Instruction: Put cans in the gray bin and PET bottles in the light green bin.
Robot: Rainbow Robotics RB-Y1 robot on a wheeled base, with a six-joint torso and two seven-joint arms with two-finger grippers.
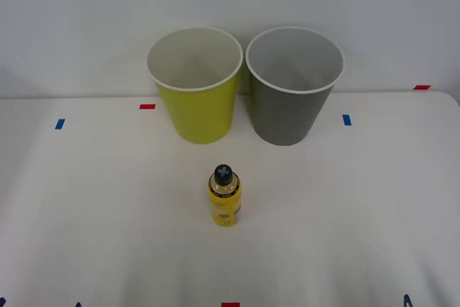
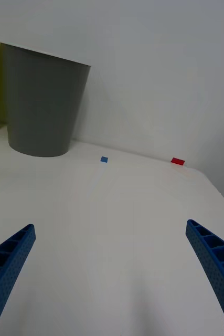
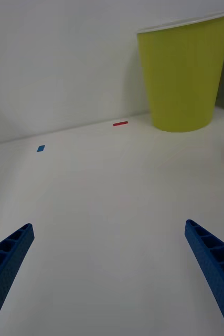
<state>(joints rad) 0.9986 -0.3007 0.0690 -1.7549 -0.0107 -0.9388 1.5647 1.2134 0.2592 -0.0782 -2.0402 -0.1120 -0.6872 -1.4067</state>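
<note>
A small clear PET bottle with a yellow label, black cap and amber contents stands upright in the middle of the white table. Behind it stand the light green bin on the left and the gray bin on the right, side by side, both with nothing showing inside. My right gripper is open over bare table, with the gray bin ahead of it. My left gripper is open over bare table too, facing the light green bin. No can is in sight.
Small red and blue tape marks dot the table near the back wall and along the front edge. A white wall rises right behind the bins.
</note>
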